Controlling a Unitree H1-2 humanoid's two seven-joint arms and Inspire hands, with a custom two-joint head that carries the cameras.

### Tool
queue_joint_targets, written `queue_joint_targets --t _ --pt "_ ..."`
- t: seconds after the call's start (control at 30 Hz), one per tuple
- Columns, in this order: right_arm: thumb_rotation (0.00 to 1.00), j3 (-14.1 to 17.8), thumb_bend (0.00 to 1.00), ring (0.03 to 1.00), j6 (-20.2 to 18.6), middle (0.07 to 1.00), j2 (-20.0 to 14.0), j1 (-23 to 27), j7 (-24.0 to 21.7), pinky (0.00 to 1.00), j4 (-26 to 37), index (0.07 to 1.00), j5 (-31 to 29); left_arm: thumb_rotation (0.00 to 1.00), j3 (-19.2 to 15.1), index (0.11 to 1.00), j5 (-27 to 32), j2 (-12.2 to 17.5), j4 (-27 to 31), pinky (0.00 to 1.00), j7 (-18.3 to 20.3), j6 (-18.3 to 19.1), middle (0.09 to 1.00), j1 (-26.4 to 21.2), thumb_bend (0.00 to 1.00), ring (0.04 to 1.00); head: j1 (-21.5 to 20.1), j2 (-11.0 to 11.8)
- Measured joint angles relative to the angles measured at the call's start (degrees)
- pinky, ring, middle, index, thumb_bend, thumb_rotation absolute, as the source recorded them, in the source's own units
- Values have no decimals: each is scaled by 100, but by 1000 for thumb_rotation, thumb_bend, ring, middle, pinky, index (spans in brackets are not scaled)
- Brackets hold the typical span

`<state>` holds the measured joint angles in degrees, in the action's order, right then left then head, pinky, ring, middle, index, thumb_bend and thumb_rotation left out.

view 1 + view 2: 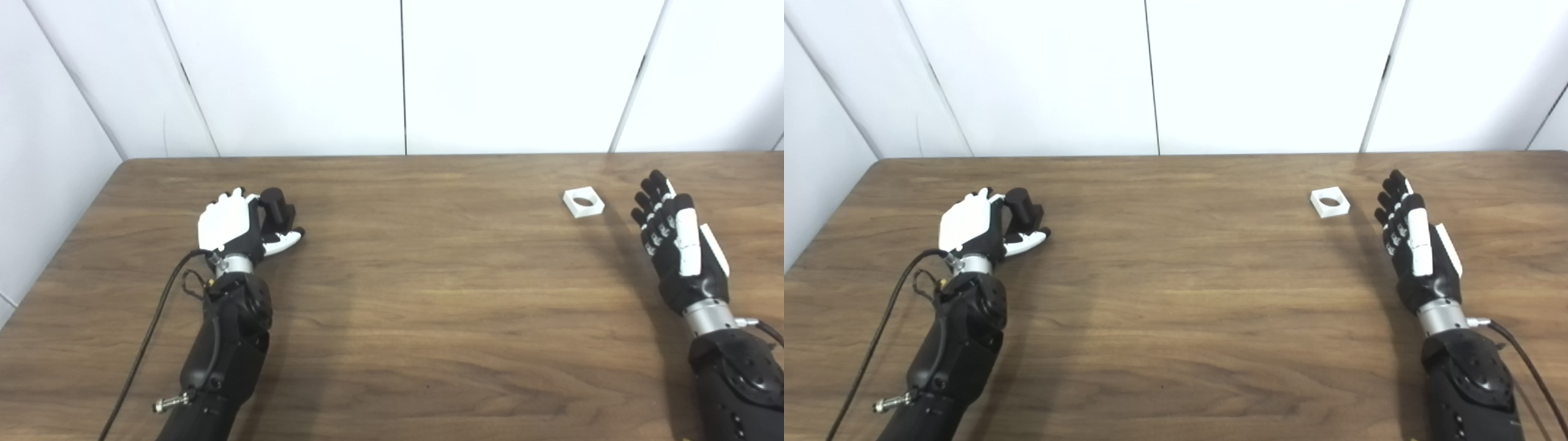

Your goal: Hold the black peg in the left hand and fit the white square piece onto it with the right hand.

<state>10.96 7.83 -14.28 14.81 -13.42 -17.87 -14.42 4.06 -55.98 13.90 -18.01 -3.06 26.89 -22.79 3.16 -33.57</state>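
Note:
The black peg (274, 206) stands upright at the far left of the table, inside my left hand (236, 229). The fingers curl around it and the thumb lies in front of it, so the hand is shut on the peg. It shows the same way in the right eye view (1021, 207). The white square piece (583, 201) with a round hole lies flat on the table at the far right. My right hand (674, 242) is open and empty, fingers straight and pointing away, just right of the piece and a little nearer than it, not touching it.
The wooden table (429, 294) runs to a white panelled wall (404, 73) at the back. A black cable (153, 331) hangs beside the left forearm, and another (1525, 361) runs by the right wrist.

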Motion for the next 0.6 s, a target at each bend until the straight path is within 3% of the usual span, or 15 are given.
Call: queue_joint_targets --t 0.6 --pt "1000 46 550 1000 6 1000 3 -1 -22 1000 -6 1000 -128 515 -20 747 -403 -11 -228 1000 3 -1 954 -152 700 1000 79 -18"
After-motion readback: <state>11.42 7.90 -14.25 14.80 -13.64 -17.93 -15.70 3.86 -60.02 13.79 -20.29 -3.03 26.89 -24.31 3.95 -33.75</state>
